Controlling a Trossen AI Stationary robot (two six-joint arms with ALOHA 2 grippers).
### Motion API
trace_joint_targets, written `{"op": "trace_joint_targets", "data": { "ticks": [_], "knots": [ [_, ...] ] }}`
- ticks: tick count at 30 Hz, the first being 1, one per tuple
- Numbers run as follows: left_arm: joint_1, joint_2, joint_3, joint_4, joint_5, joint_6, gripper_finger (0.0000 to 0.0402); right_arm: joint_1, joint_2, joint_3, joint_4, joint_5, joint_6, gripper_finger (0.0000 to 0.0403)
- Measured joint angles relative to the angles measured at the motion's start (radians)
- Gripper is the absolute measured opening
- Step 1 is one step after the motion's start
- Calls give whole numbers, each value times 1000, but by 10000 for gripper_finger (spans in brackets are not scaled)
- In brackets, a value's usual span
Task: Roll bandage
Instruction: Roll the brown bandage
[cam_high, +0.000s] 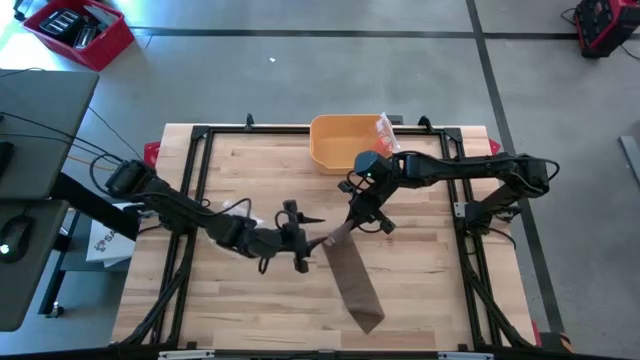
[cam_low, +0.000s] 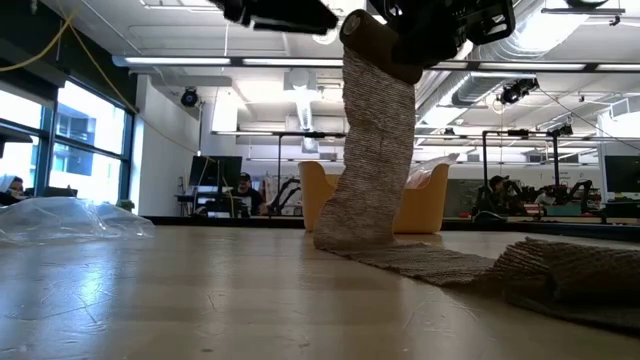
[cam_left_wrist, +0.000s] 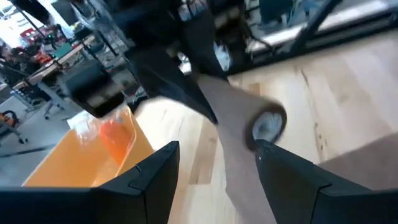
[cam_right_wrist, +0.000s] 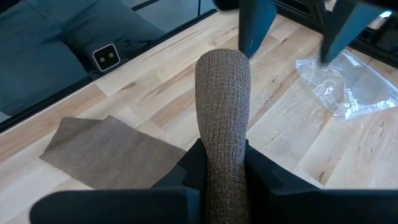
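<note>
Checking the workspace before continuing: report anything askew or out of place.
The bandage is mostly unrolled: its tail trails across the table while the right gripper holds the rolled end aloft. A clear plastic wrapper lies loose beside it.

Even, bright overhead light fills the scene. In the low view, ceiling lamps (cam_low: 300, 100) and windows (cam_low: 70, 140) glare, and the near wooden surface (cam_low: 200, 300) is soft with a pale sheen. The left wrist view is heavily motion-blurred. Shadows in the high view are faint.
</note>
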Motion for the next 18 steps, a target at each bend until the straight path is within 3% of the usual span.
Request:
{"op": "trace_joint_targets", "data": {
  "ticks": [8, 18],
  "knots": [
    [0, 76, -1, 87, -45, 26, 204, 0, 0, 0, 0, -4, -1, 46],
    [-28, 21, 1, 87, -25, -66, 204, 0, 1, 2, 8, 7, -2, 46]
  ]
}}
